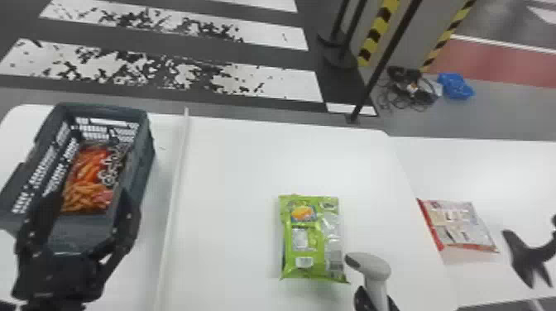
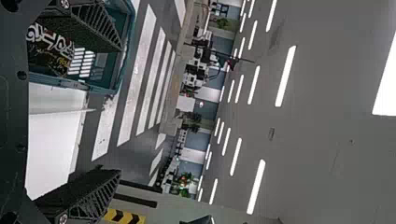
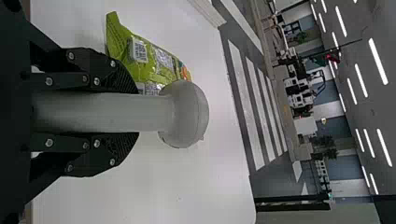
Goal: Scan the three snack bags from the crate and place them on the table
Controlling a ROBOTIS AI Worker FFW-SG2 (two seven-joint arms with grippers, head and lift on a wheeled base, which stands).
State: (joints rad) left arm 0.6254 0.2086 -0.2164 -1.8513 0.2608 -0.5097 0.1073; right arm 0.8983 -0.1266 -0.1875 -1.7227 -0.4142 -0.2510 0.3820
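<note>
Since its printed back with the pale code labels is facing up, the shiny green plastic snack bag point(image 1: 310, 238) is lying flat on the smooth white table point(image 1: 227, 165), probably so that I am getting a clean line to its code. Just beside it I am holding the light grey, round-headed plastic scanner point(image 1: 374, 269), its head leaning toward the bag's near corner; my right gripper point(image 3: 135, 112) is clamping the handle from both sides, leaving the head free to aim. Whether it is reading anything, I cannot tell. Farther left, beyond a raised white strip point(image 1: 176, 173), the dark grey-green slatted plastic crate point(image 1: 147, 159) is standing with an orange-and-red snack bag with white lettering point(image 1: 89, 178) inside, its broad face turned up. Over the crate's near end I am holding my left gripper point(image 1: 89, 196) with its black fingers well apart, a spread that is suiting a wide, soft pack; I am judging that pack as the one still needing a lift and a scan. Well apart on the right, a red-edged, pale snack bag point(image 1: 461, 225) is resting on another white tabletop point(image 1: 496, 173), presumably set aside there so that it is not mixing with unscanned goods.
</note>
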